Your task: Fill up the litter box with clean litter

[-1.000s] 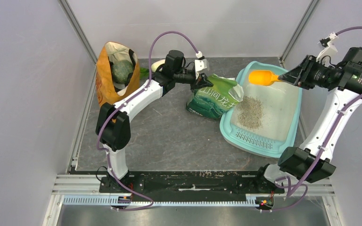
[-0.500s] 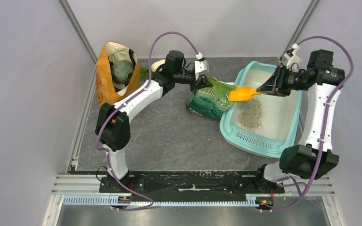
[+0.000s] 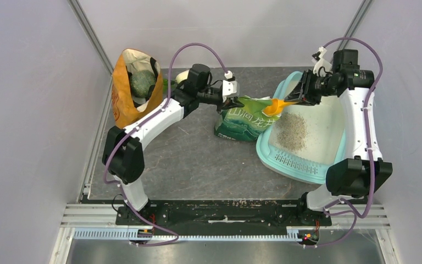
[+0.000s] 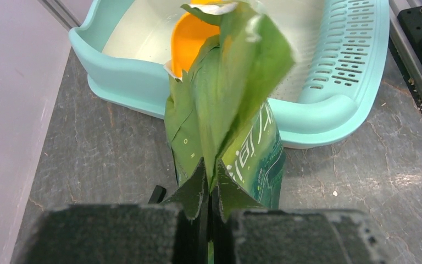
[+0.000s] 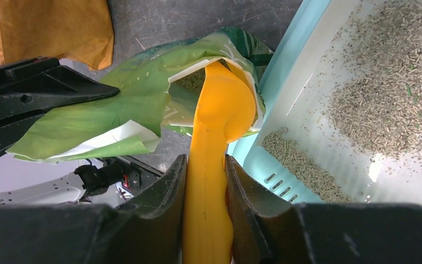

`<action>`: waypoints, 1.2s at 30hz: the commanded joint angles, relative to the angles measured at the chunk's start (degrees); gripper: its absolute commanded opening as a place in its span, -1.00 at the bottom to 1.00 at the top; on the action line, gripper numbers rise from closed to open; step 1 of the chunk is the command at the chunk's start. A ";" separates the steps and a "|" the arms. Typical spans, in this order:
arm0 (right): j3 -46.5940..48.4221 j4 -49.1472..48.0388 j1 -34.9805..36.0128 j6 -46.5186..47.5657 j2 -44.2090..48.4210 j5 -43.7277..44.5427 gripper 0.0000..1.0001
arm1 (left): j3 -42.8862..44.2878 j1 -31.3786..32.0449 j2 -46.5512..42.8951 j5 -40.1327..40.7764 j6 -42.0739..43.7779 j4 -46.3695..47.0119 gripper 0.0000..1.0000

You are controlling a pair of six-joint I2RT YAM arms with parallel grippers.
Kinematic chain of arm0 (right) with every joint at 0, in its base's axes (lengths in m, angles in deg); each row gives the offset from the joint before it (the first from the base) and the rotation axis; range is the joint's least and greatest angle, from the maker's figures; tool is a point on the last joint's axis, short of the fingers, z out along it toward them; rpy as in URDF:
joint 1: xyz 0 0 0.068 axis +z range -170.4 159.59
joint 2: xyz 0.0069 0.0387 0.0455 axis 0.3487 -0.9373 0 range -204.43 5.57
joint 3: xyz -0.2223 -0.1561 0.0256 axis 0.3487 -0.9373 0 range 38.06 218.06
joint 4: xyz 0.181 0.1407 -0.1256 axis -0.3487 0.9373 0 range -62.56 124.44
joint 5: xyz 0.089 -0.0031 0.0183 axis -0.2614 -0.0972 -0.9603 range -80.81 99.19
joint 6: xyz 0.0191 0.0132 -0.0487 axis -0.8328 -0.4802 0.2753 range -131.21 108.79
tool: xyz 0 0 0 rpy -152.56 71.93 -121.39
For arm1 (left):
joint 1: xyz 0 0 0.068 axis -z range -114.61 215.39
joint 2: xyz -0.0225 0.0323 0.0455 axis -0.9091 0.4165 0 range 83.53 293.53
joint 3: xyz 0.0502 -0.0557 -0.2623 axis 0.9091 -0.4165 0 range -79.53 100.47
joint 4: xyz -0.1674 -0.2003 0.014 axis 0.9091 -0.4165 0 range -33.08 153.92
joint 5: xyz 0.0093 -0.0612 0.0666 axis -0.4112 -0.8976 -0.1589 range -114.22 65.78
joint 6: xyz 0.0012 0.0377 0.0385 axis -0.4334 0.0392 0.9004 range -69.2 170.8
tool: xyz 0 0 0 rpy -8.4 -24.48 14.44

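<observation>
The pale-turquoise litter box (image 3: pixel 265 149) lies at the right, with a grey-beige patch of litter (image 3: pixel 292 131) on its whitish floor. A green printed bag (image 3: pixel 244 118) stands against its left wall. My left gripper (image 3: pixel 232 98) is shut on the bag's top flap (image 4: pixel 236 110) and holds the mouth open. My right gripper (image 3: pixel 303 92) is shut on the handle of an orange scoop (image 3: pixel 277 106). In the right wrist view the scoop's bowl (image 5: pixel 222 107) dips into the bag's mouth, beside the litter box rim (image 5: pixel 299 47) and the litter (image 5: pixel 390 104).
An orange-tan cloth bag (image 3: pixel 132 85) with a round green thing inside stands at the back left. A white object (image 3: pixel 182 75) lies behind the left arm. Grey walls close in on the left, back and right. Litter lies along the slotted grille (image 5: pixel 286 181).
My right arm has swung left and down, carrying the scoop from over the box's far end into the bag's mouth. My left gripper has shifted slightly left with the bag flap.
</observation>
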 commanded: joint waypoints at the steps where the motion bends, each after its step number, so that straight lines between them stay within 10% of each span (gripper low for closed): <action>1: 5.22 -1.70 -0.40 -1.02 0.90 1.97 -1.00 | 0.09 0.11 -6.58 -3.11 4.84 3.20 -0.96; 21: 23.87 29.41 4.25 14.75 -8.62 1.62 -1.00 | -0.12 -0.69 -7.90 -3.66 7.82 1.43 -0.96; 36: 22.71 9.50 5.70 6.80 -5.33 3.23 -1.00 | 0.43 -0.64 -8.07 -3.91 8.83 0.16 -0.96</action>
